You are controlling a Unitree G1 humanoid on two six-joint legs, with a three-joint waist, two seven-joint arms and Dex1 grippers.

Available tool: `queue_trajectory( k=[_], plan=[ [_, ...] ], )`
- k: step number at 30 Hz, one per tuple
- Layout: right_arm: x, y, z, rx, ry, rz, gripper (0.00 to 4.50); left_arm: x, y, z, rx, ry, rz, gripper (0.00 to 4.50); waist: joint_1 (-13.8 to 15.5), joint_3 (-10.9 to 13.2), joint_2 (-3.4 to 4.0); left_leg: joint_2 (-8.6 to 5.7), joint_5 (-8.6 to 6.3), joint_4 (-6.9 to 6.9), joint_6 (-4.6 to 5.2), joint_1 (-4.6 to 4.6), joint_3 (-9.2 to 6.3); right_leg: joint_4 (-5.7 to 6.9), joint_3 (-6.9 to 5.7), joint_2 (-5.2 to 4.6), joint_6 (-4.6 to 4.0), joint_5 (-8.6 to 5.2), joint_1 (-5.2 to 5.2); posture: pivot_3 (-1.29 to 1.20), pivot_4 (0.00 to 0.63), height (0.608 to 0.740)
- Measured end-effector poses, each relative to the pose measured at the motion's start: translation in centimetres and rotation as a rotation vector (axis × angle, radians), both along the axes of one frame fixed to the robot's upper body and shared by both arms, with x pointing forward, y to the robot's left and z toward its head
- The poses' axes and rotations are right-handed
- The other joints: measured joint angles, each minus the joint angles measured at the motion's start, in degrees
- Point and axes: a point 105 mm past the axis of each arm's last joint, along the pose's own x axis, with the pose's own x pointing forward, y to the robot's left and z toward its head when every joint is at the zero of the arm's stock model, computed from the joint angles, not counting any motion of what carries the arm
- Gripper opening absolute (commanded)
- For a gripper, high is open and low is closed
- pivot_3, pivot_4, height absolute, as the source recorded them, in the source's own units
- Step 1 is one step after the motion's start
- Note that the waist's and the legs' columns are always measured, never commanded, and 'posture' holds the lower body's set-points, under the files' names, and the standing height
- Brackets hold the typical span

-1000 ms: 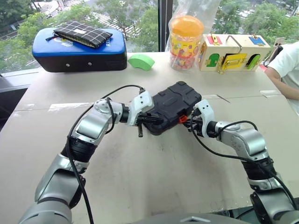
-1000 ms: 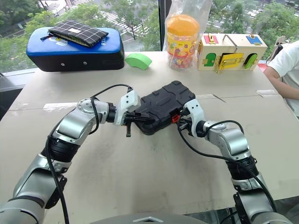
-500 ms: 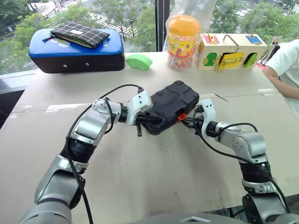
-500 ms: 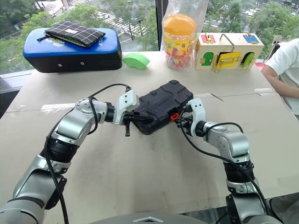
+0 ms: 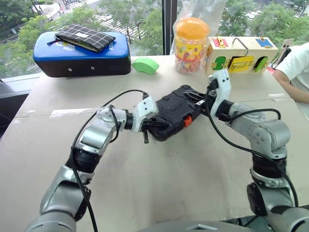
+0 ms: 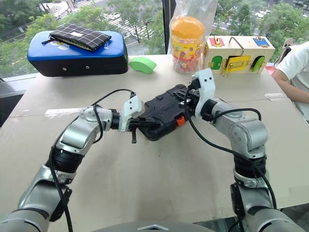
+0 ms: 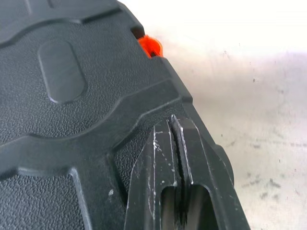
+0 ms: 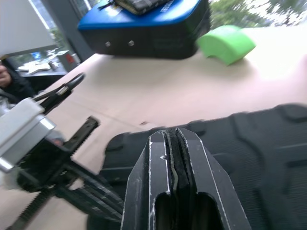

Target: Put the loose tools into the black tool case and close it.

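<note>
The black tool case (image 5: 175,111) lies shut, orange latch (image 5: 188,121) facing the robot, at the middle of the table (image 5: 159,188), nearer the robot than the orange-lidded jar (image 5: 191,44). At the case's left corner the left gripper (image 5: 155,123) presses the lid with its two fingers together, as it did a second ago. The right gripper (image 5: 200,99), fingers also together and holding nothing, has risen from beside the latch to above the case's right end, which suggests the closing is done or being checked; no loose tools are visible.
</note>
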Motion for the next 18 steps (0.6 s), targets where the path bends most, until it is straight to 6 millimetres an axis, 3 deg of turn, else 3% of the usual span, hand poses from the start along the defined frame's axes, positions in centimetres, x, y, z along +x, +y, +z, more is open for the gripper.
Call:
queue_trajectory(
  k=[2,3,6,7,9,13,18],
  plan=[
    [-1.0,-1.4,-0.9,-0.042,-0.037,-0.007,1.14,-0.6,0.2,0.4,-0.126,0.049,0.039,1.07,0.11,0.01,-0.06,0.01,0.00,-0.01,0.00,-0.36,-0.08,-0.10,-0.11,0.01,0.02,0.01,-0.26,0.00,0.150,0.740],
    [-2.3,-3.1,-2.3,-0.120,-0.046,0.001,1.65,-1.5,1.4,0.9,-0.192,0.069,0.077,1.61,0.00,-0.04,-0.13,0.00,0.00,0.04,0.01,-0.82,-0.11,-0.10,-0.16,0.02,0.23,0.14,-0.68,0.00,0.150,0.740],
    [-3.6,-5.7,-4.0,-0.224,-0.033,0.004,3.01,-2.7,3.5,1.1,-0.205,0.092,0.139,2.95,-0.33,0.01,-0.09,-0.03,0.01,0.07,0.02,-0.89,0.03,-0.10,-0.14,0.01,0.23,0.14,-0.74,0.00,0.150,0.740],
    [-4.5,-7.0,-4.2,-0.263,-0.050,0.018,3.74,-3.9,4.1,1.3,-0.209,0.100,0.152,3.63,-0.31,0.03,-0.07,-0.01,0.00,0.06,0.03,-0.91,0.04,-0.19,-0.17,0.00,0.23,0.14,-0.74,0.00,0.150,0.740],
    [-6.0,-9.2,-4.5,-0.343,-0.063,0.032,4.42,-5.7,5.6,0.7,-0.188,0.136,0.187,4.37,-0.16,0.04,-0.06,0.01,-0.02,0.06,0.06,-0.83,0.03,-0.24,-0.21,0.00,0.21,0.13,-0.66,0.00,0.150,0.740],
    [-9.3,-14.1,-4.9,-0.426,-0.030,0.012,4.47,-9.8,9.4,-1.2,-0.112,0.204,0.305,4.45,0.33,0.21,0.08,0.12,-0.05,0.04,0.05,-0.73,-0.04,-0.64,-0.33,-0.01,0.00,0.01,-0.35,0.00,0.150,0.740],
    [-12.0,-16.5,-4.8,-0.476,-0.018,0.013,4.47,-12.4,11.4,-1.7,-0.045,0.205,0.365,4.45,1.47,0.35,0.15,0.13,-0.20,0.12,-0.21,-0.75,0.07,-0.69,-0.60,-0.33,-0.01,0.01,-0.34,0.00,0.150,0.740]
  ],
)
